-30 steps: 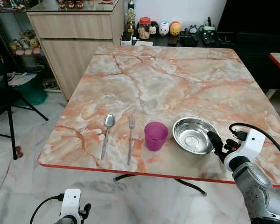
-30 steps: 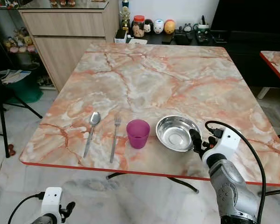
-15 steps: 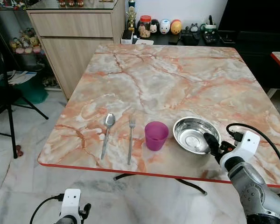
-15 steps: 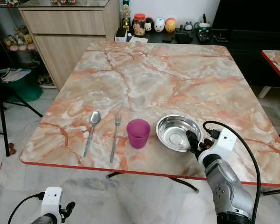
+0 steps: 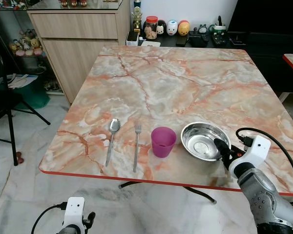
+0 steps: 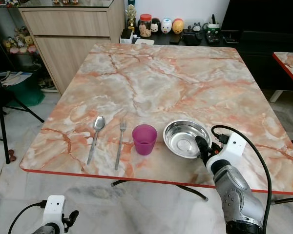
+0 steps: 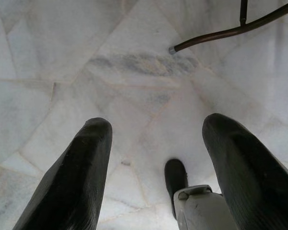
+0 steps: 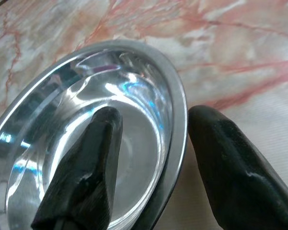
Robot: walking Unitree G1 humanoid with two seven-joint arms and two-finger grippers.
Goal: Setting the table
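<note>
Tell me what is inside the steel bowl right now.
Inside the steel bowl is one black finger of the right gripper; the other sits outside the rim. No food is visible, though that finger covers part of the bottom.

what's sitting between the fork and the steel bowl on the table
The purple cup stands between the fork and the steel bowl, seen in both eye views.

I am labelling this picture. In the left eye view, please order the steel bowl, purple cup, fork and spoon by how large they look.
1. steel bowl, widest
2. fork and spoon: similar length, too close to rank
3. purple cup, smallest
</note>
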